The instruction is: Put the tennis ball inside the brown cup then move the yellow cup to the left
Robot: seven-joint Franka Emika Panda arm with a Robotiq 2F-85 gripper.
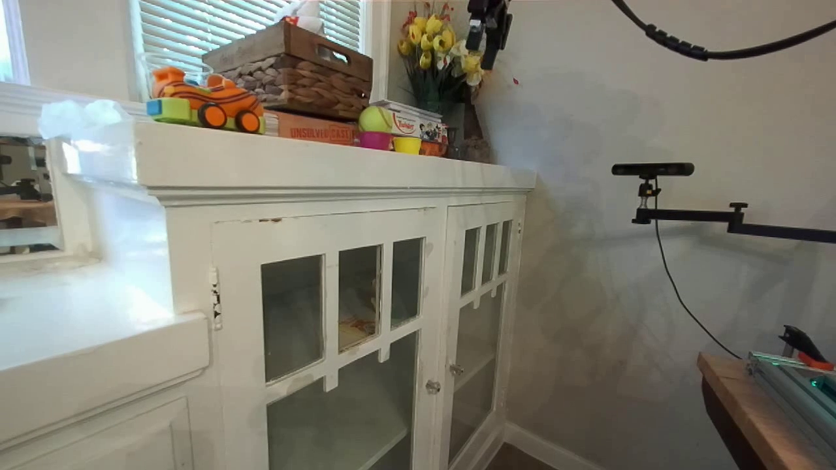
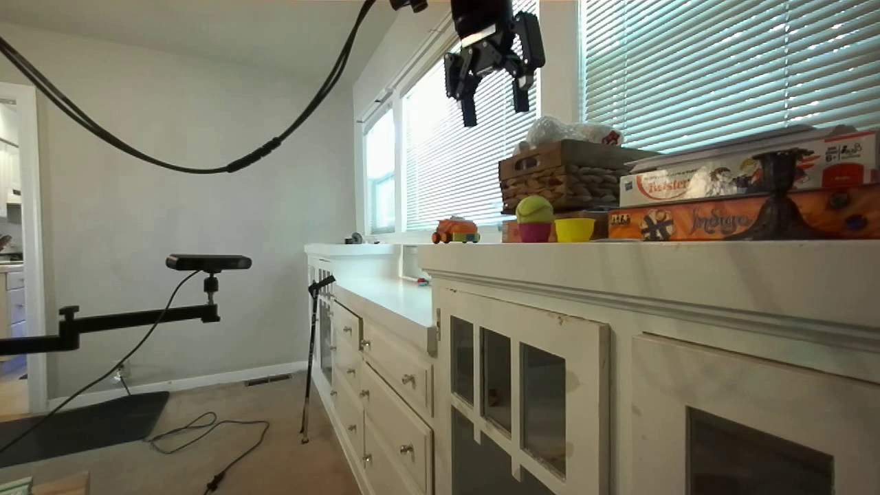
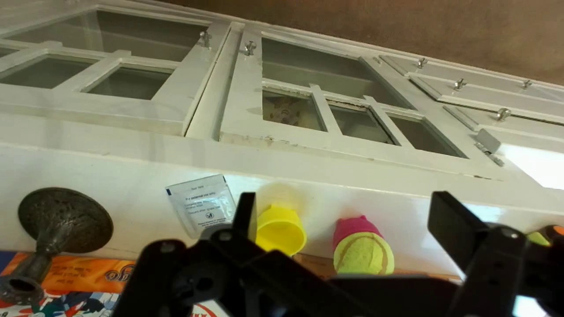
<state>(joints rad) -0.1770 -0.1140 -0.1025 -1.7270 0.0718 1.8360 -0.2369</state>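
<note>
Gripper (image 2: 495, 108): high above the cabinet top (image 1: 339, 168), pointing down, fingers (image 2: 469, 113) spread wide apart, holding nothing.
Tennis ball (image 2: 535, 209): resting in the mouth of the pink cup (image 2: 535, 233), most of it above the rim.
Yellow cup (image 2: 575, 230): upright on the cabinet top, just beside the pink cup, with a small gap.
Packet (image 3: 203, 203): flat, between the yellow cup and the candlestick (image 3: 66, 218).
Toy truck (image 1: 212, 104): beyond the pink cup, on the side away from the yellow one.
Basket (image 1: 313, 85): set further back, on a box (image 1: 320, 132).
</note>
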